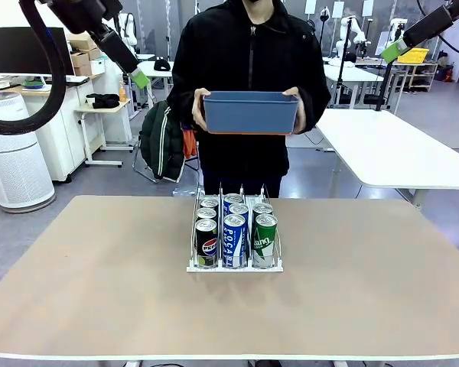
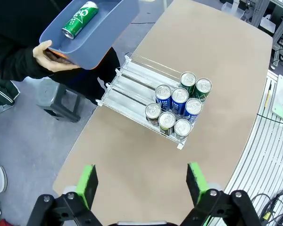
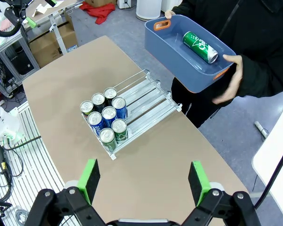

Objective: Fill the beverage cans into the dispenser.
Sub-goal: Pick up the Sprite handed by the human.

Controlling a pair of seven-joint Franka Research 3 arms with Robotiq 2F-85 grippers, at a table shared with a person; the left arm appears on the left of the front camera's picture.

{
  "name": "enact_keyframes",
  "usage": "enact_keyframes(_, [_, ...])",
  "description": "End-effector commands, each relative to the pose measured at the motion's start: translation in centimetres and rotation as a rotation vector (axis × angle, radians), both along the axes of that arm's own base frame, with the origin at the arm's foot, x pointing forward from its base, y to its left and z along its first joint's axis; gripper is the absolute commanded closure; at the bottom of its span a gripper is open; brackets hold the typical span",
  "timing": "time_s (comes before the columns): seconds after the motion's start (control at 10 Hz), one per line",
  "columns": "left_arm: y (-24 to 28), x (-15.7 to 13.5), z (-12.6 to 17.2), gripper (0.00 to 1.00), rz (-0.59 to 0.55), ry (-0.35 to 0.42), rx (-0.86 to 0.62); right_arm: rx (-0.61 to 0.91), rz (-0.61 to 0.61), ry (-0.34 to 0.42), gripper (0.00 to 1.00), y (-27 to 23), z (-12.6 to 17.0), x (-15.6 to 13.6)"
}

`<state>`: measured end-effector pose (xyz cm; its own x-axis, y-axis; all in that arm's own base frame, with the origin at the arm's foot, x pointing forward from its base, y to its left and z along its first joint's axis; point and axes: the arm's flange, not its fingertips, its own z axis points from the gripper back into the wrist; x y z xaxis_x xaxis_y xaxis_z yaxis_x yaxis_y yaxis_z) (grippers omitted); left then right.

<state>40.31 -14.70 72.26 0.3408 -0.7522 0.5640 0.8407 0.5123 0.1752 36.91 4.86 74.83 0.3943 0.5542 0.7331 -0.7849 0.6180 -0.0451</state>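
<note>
Front: you face the dispenser (image 1: 235, 268) across the surface (image 1: 99, 290), fairly near.
Left wrist: high above it, looking down.
Right wrist: likewise; all share it.

A lab or workroom. The tan surface (image 1: 99, 290) stands on a grey floor (image 1: 99, 182) among white work tables (image 1: 398, 149). Along the wall are a dark monitor (image 1: 27, 50), stacked cardboard boxes (image 1: 83, 60) and a white cylindrical air purifier (image 1: 15, 164). Loose black cables (image 3: 1, 162) trail over slatted rails beside the surface.
</note>
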Motion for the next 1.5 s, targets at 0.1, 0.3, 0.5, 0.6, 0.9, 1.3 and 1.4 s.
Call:
enact_keyframes(0.1, [-0.9,-0.8,0.8,0.00,0.041,0.042,-0.123,0.009,0.004,0.000,0.00,0.0,0.0,0.1])
enact_keyframes(0.3, [-1.1,-1.6,2.3,0.00,0.051,0.020,-0.138,0.009,0.004,0.000,0.00,0.0,0.0,0.1])
enact_keyframes(0.5, [-2.0,-2.9,3.2,0.00,0.068,0.024,-0.167,0.009,0.004,0.000,0.00,0.0,0.0,0.1])
enact_keyframes(0.6, [-1.6,-3.1,3.8,0.00,0.070,0.024,-0.171,0.009,0.004,0.000,0.00,0.0,0.0,0.1])
enact_keyframes(0.9, [-1.2,-3.4,4.8,0.00,0.041,0.018,-0.156,0.009,0.004,0.000,0.00,0.0,0.0,0.1])
enact_keyframes(1.3, [-1.6,-3.2,4.8,0.00,0.069,-0.002,-0.161,0.009,0.004,0.000,0.00,0.0,0.0,0.1])
enact_keyframes(1.4, [-1.6,-3.2,4.8,0.00,0.069,-0.002,-0.161,0.009,0.004,0.000,0.00,0.0,0.0,0.1])
